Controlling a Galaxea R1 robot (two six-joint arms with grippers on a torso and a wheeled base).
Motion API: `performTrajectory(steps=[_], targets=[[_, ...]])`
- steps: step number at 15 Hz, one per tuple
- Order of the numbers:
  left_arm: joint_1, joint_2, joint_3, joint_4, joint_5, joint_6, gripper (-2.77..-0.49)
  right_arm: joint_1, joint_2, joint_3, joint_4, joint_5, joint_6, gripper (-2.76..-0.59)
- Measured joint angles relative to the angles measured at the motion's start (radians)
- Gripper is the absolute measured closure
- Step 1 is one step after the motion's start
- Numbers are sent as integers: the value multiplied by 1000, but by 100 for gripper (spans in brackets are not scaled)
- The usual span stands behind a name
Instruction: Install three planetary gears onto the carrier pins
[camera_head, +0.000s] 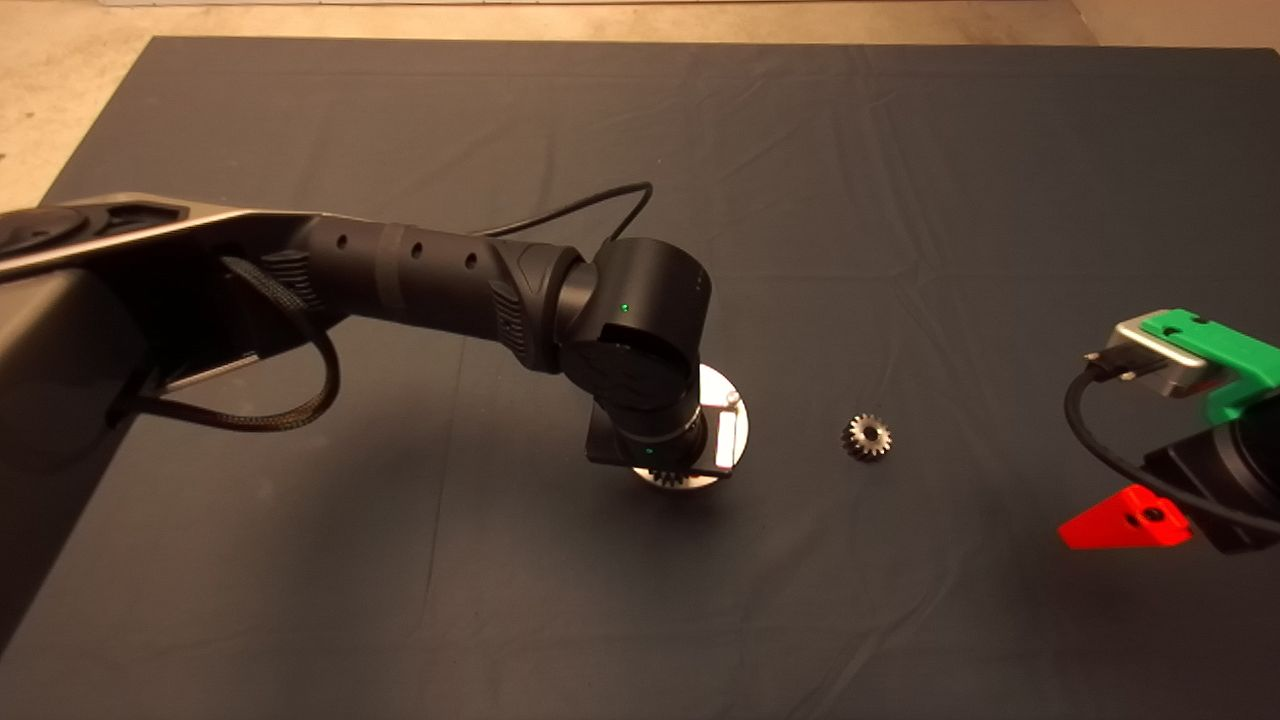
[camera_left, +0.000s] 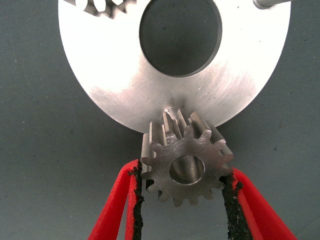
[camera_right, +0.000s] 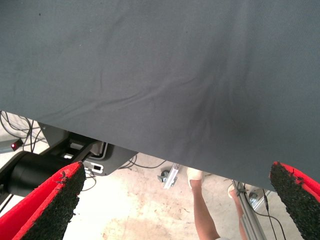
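Observation:
My left gripper (camera_left: 185, 171) is shut on a planetary gear (camera_left: 187, 162), its black pads pressing the teeth on both sides. The gear sits at the rim of the silver carrier disc (camera_left: 115, 75), right over one pin whose tip (camera_left: 172, 107) peeks out behind it. A second gear (camera_left: 102, 6) is on the disc's far side, and another carrier pin (camera_left: 270, 4) stands bare. In the head view the left arm's wrist covers most of the disc (camera_head: 722, 390), and a loose gear (camera_head: 868, 437) lies on the mat to its right. My right gripper (camera_head: 1125, 520) waits open at the lower right.
The dark mat (camera_head: 900, 200) stretches wide around the disc. Past the mat's edge, the right wrist view shows floor, cables, a metal frame and a person's leg (camera_right: 202, 210).

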Motion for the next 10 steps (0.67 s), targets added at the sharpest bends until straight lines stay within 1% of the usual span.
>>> performTrajectory(steps=[3,6,10], targets=[[1,0,0,3,0,0,-88,0,0,0,0,0,0,-275],[9,0,0,11,0,0,-88,0,0,0,0,0,0,-275],[9,0,0,17,0,0,-88,0,0,0,0,0,0,-275]])
